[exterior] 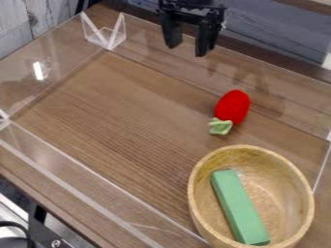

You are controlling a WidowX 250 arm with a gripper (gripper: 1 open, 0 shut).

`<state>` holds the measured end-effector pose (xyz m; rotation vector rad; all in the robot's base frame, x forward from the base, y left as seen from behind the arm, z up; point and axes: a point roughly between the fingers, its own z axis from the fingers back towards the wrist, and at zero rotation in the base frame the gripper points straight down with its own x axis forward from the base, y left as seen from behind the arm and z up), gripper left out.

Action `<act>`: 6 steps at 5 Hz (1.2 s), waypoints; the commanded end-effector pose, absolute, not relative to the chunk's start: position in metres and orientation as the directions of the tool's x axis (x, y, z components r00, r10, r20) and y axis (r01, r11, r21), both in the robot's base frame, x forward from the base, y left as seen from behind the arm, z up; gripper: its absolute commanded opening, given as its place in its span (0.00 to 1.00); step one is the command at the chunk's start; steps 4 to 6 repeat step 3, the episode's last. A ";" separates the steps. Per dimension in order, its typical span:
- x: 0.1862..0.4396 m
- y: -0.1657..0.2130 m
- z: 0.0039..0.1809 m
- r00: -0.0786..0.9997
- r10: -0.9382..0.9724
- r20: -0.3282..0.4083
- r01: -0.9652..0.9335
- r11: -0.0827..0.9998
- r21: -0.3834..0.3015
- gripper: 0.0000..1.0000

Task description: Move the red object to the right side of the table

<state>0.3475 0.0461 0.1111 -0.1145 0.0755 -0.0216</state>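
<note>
The red object [230, 107], a small rounded toy fruit with a light-green leafy end pointing toward the front, lies on the brown wood-grain table [130, 121] at its right side. My black gripper [189, 39] hangs over the far edge of the table, up and to the left of the red object and well apart from it. Its fingers point down and stand open with nothing between them.
A round wooden bowl [287, 172] sits at the front right with a green rectangular block [239, 206] inside. Low clear acrylic walls [58, 68] edge the tabletop, and a clear V-shaped piece [104, 33] stands at the far left corner.
</note>
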 end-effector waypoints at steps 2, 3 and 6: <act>0.345 0.053 0.135 0.993 0.119 0.021 -0.118 0.992 -0.050 0.00; 0.339 0.049 0.135 0.999 0.049 0.015 -0.049 0.998 -0.034 1.00; 0.339 0.049 0.135 0.999 0.049 0.015 -0.049 0.998 -0.034 1.00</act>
